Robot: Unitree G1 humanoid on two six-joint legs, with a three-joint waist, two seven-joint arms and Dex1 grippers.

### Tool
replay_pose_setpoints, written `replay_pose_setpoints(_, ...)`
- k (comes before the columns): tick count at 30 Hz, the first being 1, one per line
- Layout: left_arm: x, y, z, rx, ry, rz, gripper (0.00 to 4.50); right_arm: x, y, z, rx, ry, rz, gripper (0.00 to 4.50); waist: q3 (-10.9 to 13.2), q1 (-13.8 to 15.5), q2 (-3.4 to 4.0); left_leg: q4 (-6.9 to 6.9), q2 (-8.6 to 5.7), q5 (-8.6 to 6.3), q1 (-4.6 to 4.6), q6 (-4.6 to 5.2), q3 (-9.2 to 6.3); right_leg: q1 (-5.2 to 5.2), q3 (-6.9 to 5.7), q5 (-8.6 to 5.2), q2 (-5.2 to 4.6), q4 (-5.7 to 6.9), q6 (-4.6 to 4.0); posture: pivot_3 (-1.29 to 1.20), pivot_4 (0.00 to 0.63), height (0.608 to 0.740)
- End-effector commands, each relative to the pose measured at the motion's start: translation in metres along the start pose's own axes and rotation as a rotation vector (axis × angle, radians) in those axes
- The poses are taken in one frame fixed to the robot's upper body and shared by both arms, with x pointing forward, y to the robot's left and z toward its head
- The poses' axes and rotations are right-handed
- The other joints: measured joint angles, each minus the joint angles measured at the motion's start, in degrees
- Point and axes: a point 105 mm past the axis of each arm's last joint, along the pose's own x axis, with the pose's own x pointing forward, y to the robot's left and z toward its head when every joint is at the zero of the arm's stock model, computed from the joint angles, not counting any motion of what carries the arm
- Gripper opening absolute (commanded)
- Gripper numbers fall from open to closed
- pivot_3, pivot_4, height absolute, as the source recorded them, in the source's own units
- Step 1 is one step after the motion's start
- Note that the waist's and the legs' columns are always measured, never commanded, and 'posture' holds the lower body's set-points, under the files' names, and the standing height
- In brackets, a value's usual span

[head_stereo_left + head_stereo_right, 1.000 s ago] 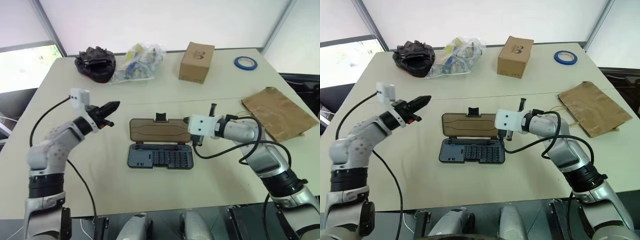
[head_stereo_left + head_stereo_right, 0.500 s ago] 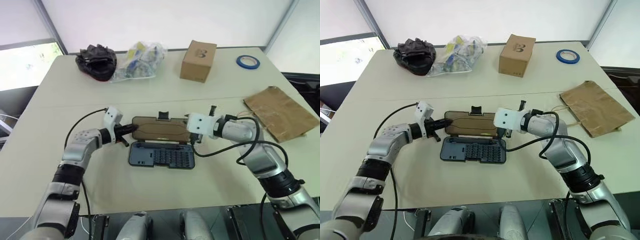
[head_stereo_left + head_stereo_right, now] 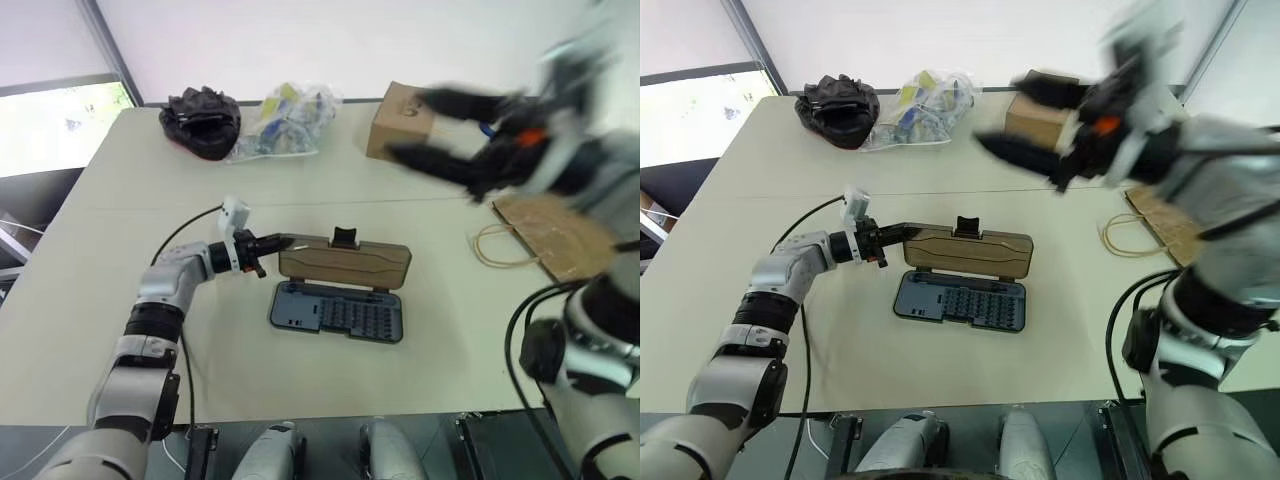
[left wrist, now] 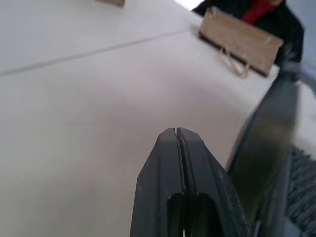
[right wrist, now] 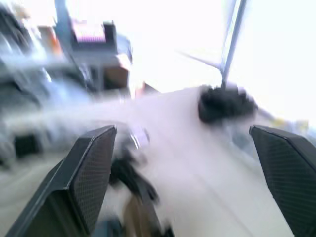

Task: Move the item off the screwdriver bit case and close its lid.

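While case (image 3: 338, 295) lies open, beige table (image 3: 120, 220) under pale wall (image 3: 300, 40)

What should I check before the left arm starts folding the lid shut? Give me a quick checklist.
1. Paper bag off the case: ok, it lies on the table to the case's right.
2. Lid free of objects: ok.
3. Left gripper shut, tip at the lid's left end: ok.
4. Tip actually touching the lid: cannot tell.
5. Right gripper open, raised well above the case: ok.
6. Bits seated in their slots: cannot tell.
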Motion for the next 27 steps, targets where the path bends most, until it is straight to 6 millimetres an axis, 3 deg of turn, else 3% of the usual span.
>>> replay_pose_setpoints(1, 0.005, -0.036, 0.016, -0.015, 0.041, -0.238, 0.00, -0.005, -0.011, -0.019, 0.071, 0.038, -0.084, 4.42, 0.02, -0.34, 0.03, -0.01, -0.09, 0.00, -0.02, 0.00, 0.02, -0.04, 0.01, 0.00, -0.12, 0.07, 0.00, 0.00, 0.150, 0.740)
replay_pose_setpoints(5, -0.009, -0.074, -0.024, 0.022, 0.346, -0.469, 0.00, -0.007, -0.022, -0.044, 0.079, 0.092, -0.162, 4.42, 0.02, -0.91, 0.07, 0.17, -0.31, 0.00, -0.45, 0.02, 0.15, -0.57, 0.13, 0.00, -0.33, 0.64, 0.00, 0.00, 0.150, 0.740)
replay_pose_setpoints(7, -0.023, -0.081, -0.044, 0.057, 0.481, -0.522, 0.00, -0.008, -0.029, -0.057, 0.064, 0.123, -0.206, 4.42, 0.02, -1.03, 0.12, 0.15, -0.30, 0.00, -0.42, 0.02, 0.20, -0.60, 0.14, 0.00, -0.32, 0.65, 0.00, 0.00, 0.150, 0.740)
replay_pose_setpoints(9, -0.030, -0.078, -0.043, 0.086, 0.505, -0.521, 0.00, -0.010, -0.034, -0.068, 0.053, 0.158, -0.244, 4.42, 0.03, -1.01, 0.13, 0.17, -0.27, 0.00, -0.41, 0.02, 0.28, -0.67, 0.14, 0.00, -0.30, 0.64, 0.00, 0.00, 0.150, 0.740)
replay_pose_setpoints(12, -0.014, -0.056, 0.035, 0.083, 0.192, -0.364, 0.00, -0.012, -0.015, -0.109, -0.036, 0.367, -0.187, 4.42, 0.07, 0.25, 0.10, 0.38, -0.26, 0.05, -0.52, -0.02, 0.15, -0.67, 0.09, 0.00, -0.24, 0.64, 0.01, 0.00, 0.150, 0.740)
replay_pose_setpoints(14, -0.009, -0.051, 0.058, 0.108, 0.102, -0.319, 0.00, -0.011, 0.001, -0.126, -0.060, 0.435, -0.119, 4.42, 0.09, 0.26, 0.07, 0.79, -0.27, 0.05, -0.80, -0.02, -0.12, -0.70, -0.02, 0.00, -0.15, 0.66, 0.01, 0.00, 0.150, 0.740)
replay_pose_setpoints(16, -0.003, -0.047, 0.070, 0.150, 0.053, -0.277, 0.00, -0.009, 0.020, -0.141, -0.061, 0.483, -0.038, 4.42, 0.07, -0.07, 0.09, 0.85, -0.37, 0.03, -0.83, 0.00, -0.07, -0.68, -0.01, 0.00, -0.27, 0.69, 0.02, 0.00, 0.150, 0.740)
replay_pose_setpoints(19, 0.010, -0.041, 0.063, 0.261, 0.104, -0.225, 0.00, -0.001, 0.046, -0.164, -0.020, 0.511, 0.044, 4.42, 0.07, -0.46, 0.09, 0.83, -0.39, 0.00, -0.66, 0.06, -0.05, -0.49, -0.01, 0.00, -0.30, 0.68, 0.02, 0.00, 0.150, 0.740)
replay_pose_setpoints(21, 0.017, -0.038, 0.053, 0.296, 0.141, -0.220, 0.00, 0.001, 0.057, -0.177, -0.016, 0.529, 0.070, 3.63, 0.07, -0.46, 0.08, 0.82, -0.39, 0.00, -0.60, 0.06, -0.06, -0.45, -0.02, 0.00, -0.28, 0.66, 0.02, 0.00, 0.150, 0.740)
replay_pose_setpoints(27, 0.039, -0.028, 0.018, 0.371, 0.289, -0.224, 0.00, 0.008, 0.100, -0.199, 0.004, 0.571, 0.191, 0.68, 0.08, -0.17, 0.07, 0.86, -0.39, 0.00, -0.61, 0.06, -0.07, -0.43, -0.03, 0.00, -0.27, 0.66, 0.02, 0.00, 0.150, 0.740)
